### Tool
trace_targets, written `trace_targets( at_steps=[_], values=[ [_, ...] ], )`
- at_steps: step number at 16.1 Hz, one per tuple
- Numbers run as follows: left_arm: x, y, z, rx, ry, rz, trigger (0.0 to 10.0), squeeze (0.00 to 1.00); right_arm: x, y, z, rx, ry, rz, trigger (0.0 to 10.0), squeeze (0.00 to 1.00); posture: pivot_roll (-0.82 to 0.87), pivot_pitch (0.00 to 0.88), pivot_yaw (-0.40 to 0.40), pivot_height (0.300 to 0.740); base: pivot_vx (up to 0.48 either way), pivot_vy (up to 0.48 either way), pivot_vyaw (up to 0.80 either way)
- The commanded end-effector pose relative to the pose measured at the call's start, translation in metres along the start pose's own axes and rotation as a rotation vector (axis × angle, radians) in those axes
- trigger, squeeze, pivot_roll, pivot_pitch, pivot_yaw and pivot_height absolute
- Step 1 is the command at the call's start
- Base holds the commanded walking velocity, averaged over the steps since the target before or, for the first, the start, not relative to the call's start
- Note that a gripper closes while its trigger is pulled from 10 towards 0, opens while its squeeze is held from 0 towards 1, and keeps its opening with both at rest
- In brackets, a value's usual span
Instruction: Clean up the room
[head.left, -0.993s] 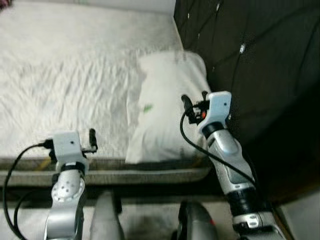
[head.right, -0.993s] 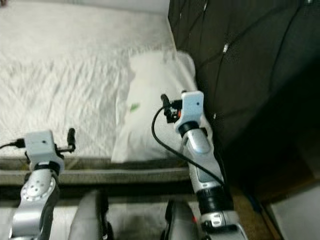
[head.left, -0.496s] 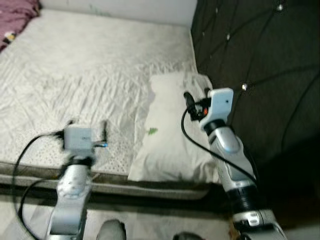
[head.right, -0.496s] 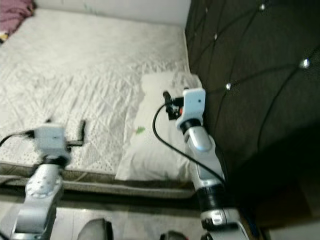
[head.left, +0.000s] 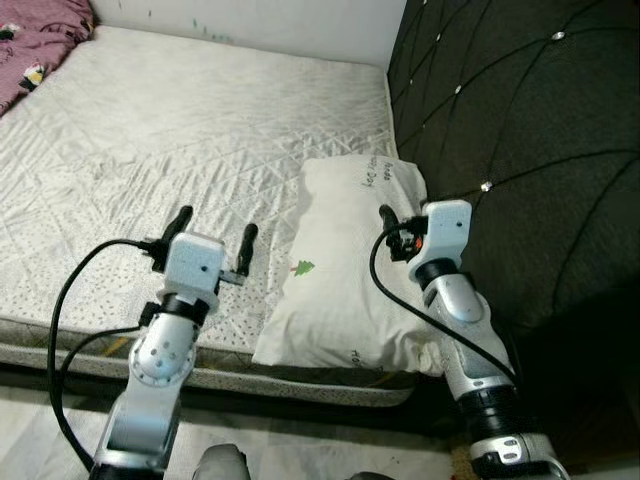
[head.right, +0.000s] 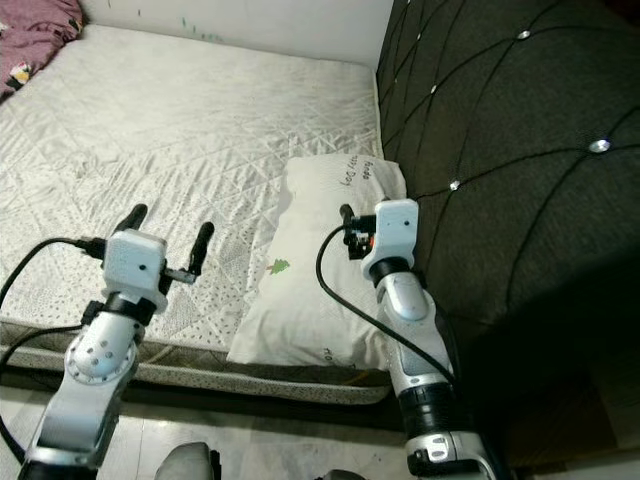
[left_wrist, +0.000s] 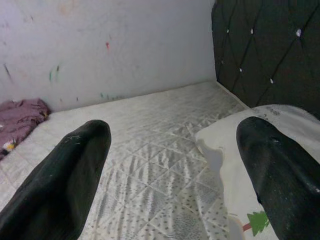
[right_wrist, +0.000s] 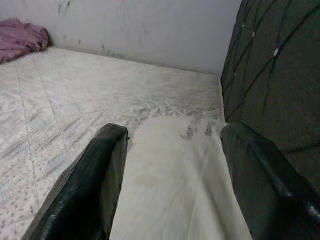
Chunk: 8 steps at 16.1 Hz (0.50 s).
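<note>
The white pillow (head.left: 350, 270) lies at the bed's near edge against the dark tufted headboard (head.left: 510, 130), and both grippers hover released and empty: the right gripper (right_wrist: 172, 170) directly over the pillow, the left gripper (head.left: 212, 232) over the quilted mattress (head.left: 180, 130) at its nine o'clock. A one-sided grab could drag the pillow off that edge, since its corner already overhangs. Since a second ago the view has lifted, revealing the purple blanket (head.left: 35, 45) at ten o'clock, and the left arm has risen.
</note>
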<state>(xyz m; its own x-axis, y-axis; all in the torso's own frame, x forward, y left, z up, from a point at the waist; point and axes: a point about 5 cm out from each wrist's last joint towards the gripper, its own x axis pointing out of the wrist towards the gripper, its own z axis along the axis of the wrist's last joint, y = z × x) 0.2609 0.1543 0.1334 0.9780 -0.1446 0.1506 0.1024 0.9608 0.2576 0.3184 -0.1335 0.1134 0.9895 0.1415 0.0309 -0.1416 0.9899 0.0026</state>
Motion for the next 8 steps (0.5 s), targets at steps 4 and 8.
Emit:
trace_targets(
  at_steps=[4, 8],
  values=[
    [0.008, 0.006, -0.006, -0.166, 0.057, 0.097, 10.0, 0.0, 0.005, -0.017, 0.011, -0.056, -0.057, -0.086, 10.0, 0.0, 0.0, 0.0, -0.098, 0.74, 0.0, 0.0, 0.0],
    [0.007, 0.014, -0.011, -0.137, 0.052, 0.134, 10.0, 0.0, 0.004, -0.033, -0.013, -0.18, 0.125, -0.185, 10.0, 0.0, 0.04, 0.0, -0.125, 0.74, 0.0, 0.0, 0.0]
  ],
)
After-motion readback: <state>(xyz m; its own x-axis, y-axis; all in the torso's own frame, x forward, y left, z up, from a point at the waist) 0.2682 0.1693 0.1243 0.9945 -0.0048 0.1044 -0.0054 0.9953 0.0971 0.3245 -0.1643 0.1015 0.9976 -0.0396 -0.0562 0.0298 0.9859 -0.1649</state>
